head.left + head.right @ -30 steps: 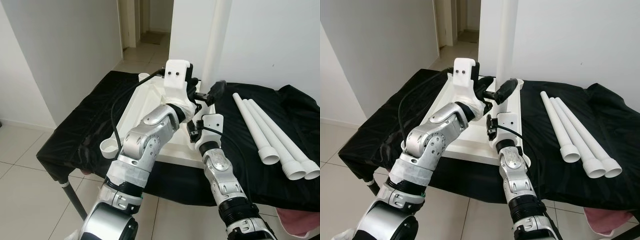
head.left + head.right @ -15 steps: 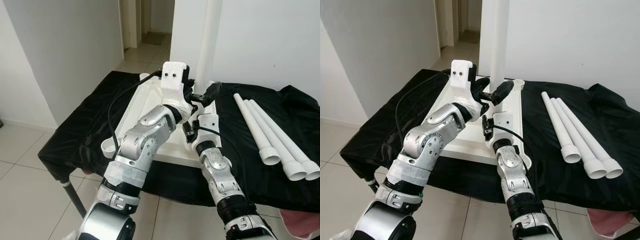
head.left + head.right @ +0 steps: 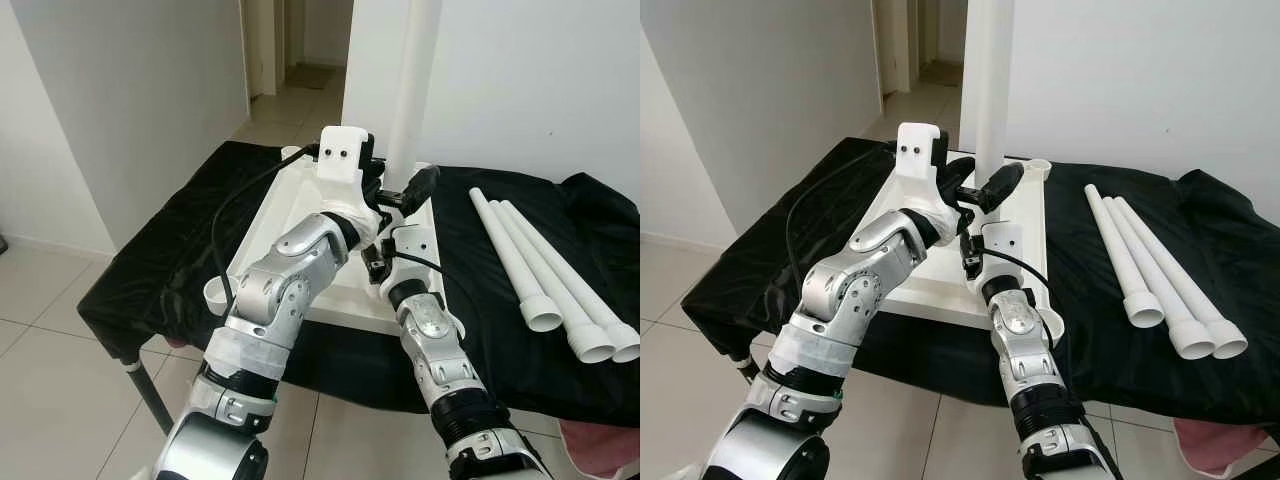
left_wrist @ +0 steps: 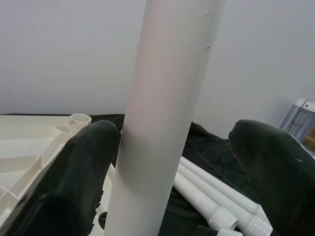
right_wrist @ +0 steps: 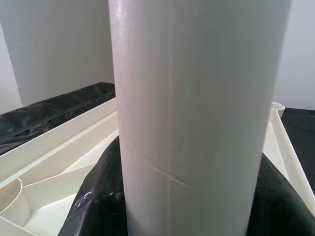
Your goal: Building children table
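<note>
A white table top lies upside down on the black-draped table. Above its right side a long white leg stands nearly upright. My right gripper is shut on the leg's lower part, and the leg sits squeezed between its black fingers. My left gripper reaches in from the left and is open around the same leg. One finger touches the leg and the other stands apart. The leg's bottom end is hidden behind the grippers.
Three more white legs lie side by side on the black cloth to the right. Round corner sockets show on the table top. A white wall stands behind, a doorway at the back left, and tiled floor in front.
The held leg has shifted a little left. Both grippers stayed at its lower part.
</note>
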Controlling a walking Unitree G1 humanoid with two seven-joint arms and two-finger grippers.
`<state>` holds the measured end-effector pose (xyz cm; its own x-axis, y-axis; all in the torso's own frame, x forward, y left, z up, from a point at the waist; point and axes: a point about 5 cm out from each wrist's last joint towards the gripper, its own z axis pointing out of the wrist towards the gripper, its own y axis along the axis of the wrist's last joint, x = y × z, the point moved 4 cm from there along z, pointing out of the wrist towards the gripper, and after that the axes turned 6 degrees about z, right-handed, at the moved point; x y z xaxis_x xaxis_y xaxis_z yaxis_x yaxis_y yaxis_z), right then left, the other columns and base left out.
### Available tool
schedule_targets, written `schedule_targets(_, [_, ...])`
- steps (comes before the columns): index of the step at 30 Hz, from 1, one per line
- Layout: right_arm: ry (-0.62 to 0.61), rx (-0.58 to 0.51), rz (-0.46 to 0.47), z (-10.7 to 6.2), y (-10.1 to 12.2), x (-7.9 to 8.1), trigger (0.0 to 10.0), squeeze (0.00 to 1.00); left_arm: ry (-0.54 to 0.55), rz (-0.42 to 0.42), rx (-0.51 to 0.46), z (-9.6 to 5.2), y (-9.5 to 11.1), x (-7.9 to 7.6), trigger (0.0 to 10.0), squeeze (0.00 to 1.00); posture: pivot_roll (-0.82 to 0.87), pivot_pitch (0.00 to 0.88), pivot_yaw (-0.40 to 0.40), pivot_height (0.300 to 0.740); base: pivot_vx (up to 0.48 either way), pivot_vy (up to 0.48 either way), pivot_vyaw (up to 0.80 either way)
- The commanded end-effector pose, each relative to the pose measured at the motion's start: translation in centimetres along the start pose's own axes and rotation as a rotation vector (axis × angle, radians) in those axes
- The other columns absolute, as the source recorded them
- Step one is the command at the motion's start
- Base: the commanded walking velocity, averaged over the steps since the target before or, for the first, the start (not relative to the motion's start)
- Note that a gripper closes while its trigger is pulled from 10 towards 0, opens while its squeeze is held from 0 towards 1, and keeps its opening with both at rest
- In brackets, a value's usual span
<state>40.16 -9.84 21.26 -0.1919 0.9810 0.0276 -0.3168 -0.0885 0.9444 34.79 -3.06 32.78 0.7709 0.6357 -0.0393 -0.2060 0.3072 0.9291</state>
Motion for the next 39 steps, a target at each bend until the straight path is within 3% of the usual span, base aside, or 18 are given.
schedule_targets(1, [-0.003,-0.007,0.009,-0.3,0.0,-0.1,10.0,0.0,-0.018,0.005,0.03,-0.3,-0.7,-0.1,10.0,0.0,0.07,0.077,0.015,0.74,0.0,0.0,0.0])
schedule_targets(6, [-0.013,-0.016,-0.001,-0.4,0.2,-0.6,10.0,0.0,-0.007,0.001,0.043,-0.7,-1.0,0.6,10.0,0.0,0.06,0.078,0.015,0.74,0.0,0.0,0.0])
schedule_targets(9, [-0.074,-0.013,-0.023,-1.1,0.0,-2.3,10.0,0.0,0.008,0.056,0.072,-2.0,-1.4,2.0,10.0,0.0,0.04,0.079,0.025,0.74,0.0,0.0,0.0])
schedule_targets(12, [-0.09,-0.017,-0.028,-1.5,0.0,-2.7,10.0,0.0,0.025,0.065,0.082,-2.8,-1.7,2.9,10.0,0.0,0.04,0.079,0.025,0.74,0.0,0.0,0.0])
schedule_targets(13, [-0.108,-0.043,-0.028,-2.0,0.4,-3.5,10.0,0.0,0.044,0.067,0.105,-3.4,-2.4,3.5,10.0,0.0,0.0,0.077,0.055,0.74,0.0,0.0,0.0])
schedule_targets(15, [-0.108,-0.043,-0.028,-2.0,0.4,-3.5,10.0,0.0,0.044,0.067,0.105,-3.4,-2.4,3.5,10.0,0.0,0.0,0.077,0.055,0.74,0.0,0.0,0.0])
schedule_targets(17, [-0.163,-0.078,-0.035,-3.3,0.9,-5.3,10.0,0.0,0.049,0.051,0.201,-5.0,-5.2,4.3,10.0,0.0,-0.04,0.097,0.073,0.74,0.0,0.0,0.0])
schedule_targets(18, [-0.163,-0.078,-0.035,-3.3,0.9,-5.3,10.0,0.0,0.049,0.051,0.201,-5.0,-5.2,4.3,10.0,0.0,-0.04,0.097,0.073,0.74,0.0,0.0,0.0])
schedule_targets(20, [-0.195,-0.078,-0.058,-4.4,0.9,-6.3,10.0,0.0,0.052,0.011,0.271,-6.1,-7.5,4.4,10.0,0.0,-0.05,0.105,0.082,0.74,0.0,0.0,0.0])
schedule_targets(23, [-0.199,-0.08,-0.062,-4.8,0.9,-6.5,10.0,0.0,0.055,-0.003,0.284,-6.2,-7.9,4.3,10.0,0.0,-0.05,0.105,0.082,0.74,0.0,0.0,0.0])
schedule_targets(26, [-0.208,-0.06,-0.064,-6.3,0.2,-6.7,10.0,0.0,0.057,-0.054,0.281,-7.4,-8.7,4.3,10.0,0.0,-0.08,0.096,0.075,0.74,0.0,0.0,0.0])
schedule_targets(29, [-0.204,-0.057,-0.059,-6.6,0.1,-6.6,10.0,0.0,0.073,-0.044,0.266,-7.5,-8.6,4.5,10.0,0.0,-0.08,0.096,0.075,0.74,0.0,0.0,0.0])
schedule_targets(34, [-0.138,-0.025,-0.07,-7.2,-0.8,-6.2,10.0,0.0,0.067,-0.033,0.211,-7.6,-7.9,4.0,10.0,0.0,-0.08,0.065,0.069,0.74,0.0,0.0,0.0])
schedule_targets(35, [-0.08,-0.01,-0.09,-7.2,-1.3,-5.8,10.0,0.0,0.049,-0.05,0.189,-7.8,-7.5,3.7,10.0,0.0,-0.08,0.047,0.062,0.74,0.0,0.0,0.0])
schedule_targets(37, [-0.058,0.004,-0.095,-7.2,-1.6,-5.8,10.0,0.0,0.026,-0.027,0.192,-7.9,-7.3,3.5,10.0,0.0,-0.06,0.042,0.052,0.74,0.0,0.0,0.0])
schedule_targets(39, [-0.003,0.024,-0.102,-7.4,-2.2,-5.5,10.0,0.0,-0.02,0.084,0.186,-8.4,-6.8,3.1,10.0,0.0,-0.05,0.032,0.05,0.74,0.0,0.0,0.0])
